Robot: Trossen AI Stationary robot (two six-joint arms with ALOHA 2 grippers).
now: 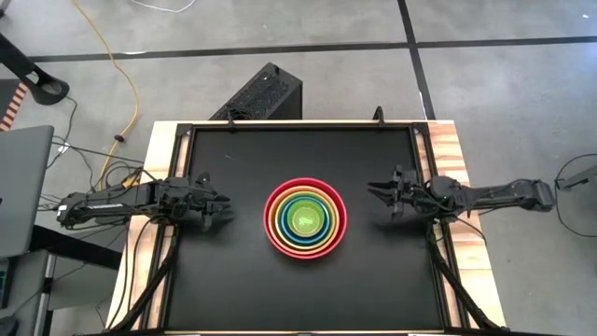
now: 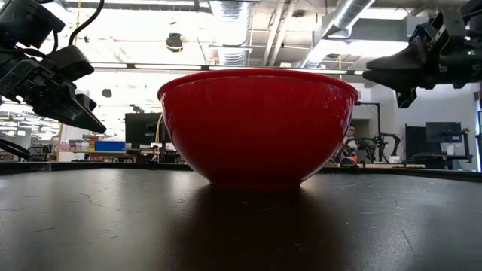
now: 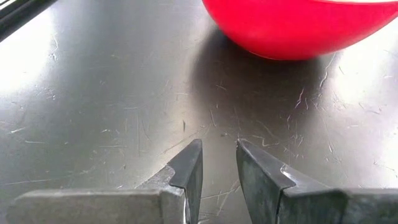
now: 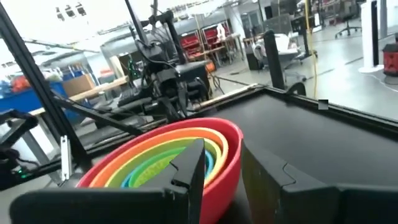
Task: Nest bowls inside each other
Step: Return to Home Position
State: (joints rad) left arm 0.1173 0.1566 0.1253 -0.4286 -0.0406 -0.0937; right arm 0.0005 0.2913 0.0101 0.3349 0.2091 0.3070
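Note:
The bowls [image 1: 305, 217] sit nested in one stack at the middle of the black table. The red-pink one [image 2: 258, 124] is outermost, then orange, pale yellow, lime green and teal rings, with a small bright green bowl [image 1: 305, 219] in the centre. The red bowl's base rests on the table. My left gripper [image 1: 224, 201] hovers to the stack's left, fingers a little apart with nothing between them [image 3: 219, 152]. My right gripper [image 1: 375, 193] hovers to the stack's right, pointing level at it, fingers apart and holding nothing [image 4: 222, 152].
The black tabletop [image 1: 233, 271] has a raised dark frame along its edges [image 1: 298, 124]. A black box [image 1: 261, 93] stands on the floor beyond the far edge. Bare table lies near and far of the stack.

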